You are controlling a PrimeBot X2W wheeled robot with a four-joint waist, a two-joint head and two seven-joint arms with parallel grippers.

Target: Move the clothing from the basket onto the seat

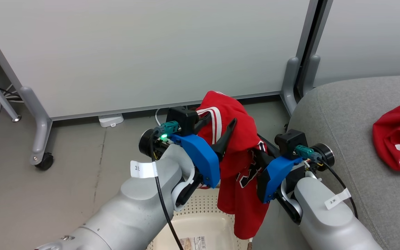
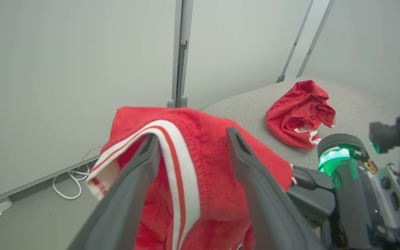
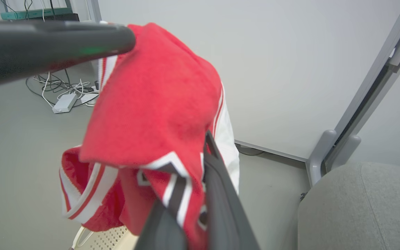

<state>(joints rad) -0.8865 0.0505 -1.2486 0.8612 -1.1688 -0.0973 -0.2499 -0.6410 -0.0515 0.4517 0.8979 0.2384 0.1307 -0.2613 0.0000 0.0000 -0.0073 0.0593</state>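
Head view looks down, wrist views close, sharing clothing (image 1: 243, 128)

One red garment (image 1: 238, 152), with white stripe trim and black-and-white lettering, hangs bunched in the air. Its lower end hangs over the basket (image 1: 200, 222) at 6 o'clock in the head view. Its upper fold is between and behind the spread jaws of the left gripper (image 2: 192, 139); the jaws of the right gripper (image 3: 193, 173) are closed on its trimmed edge. The basket is cream-white and perforated, with a barcode label (image 1: 193, 242) on its floor. A second red garment (image 1: 399, 135) lies crumpled on the light-grey seat (image 1: 342, 114) at 3 o'clock.
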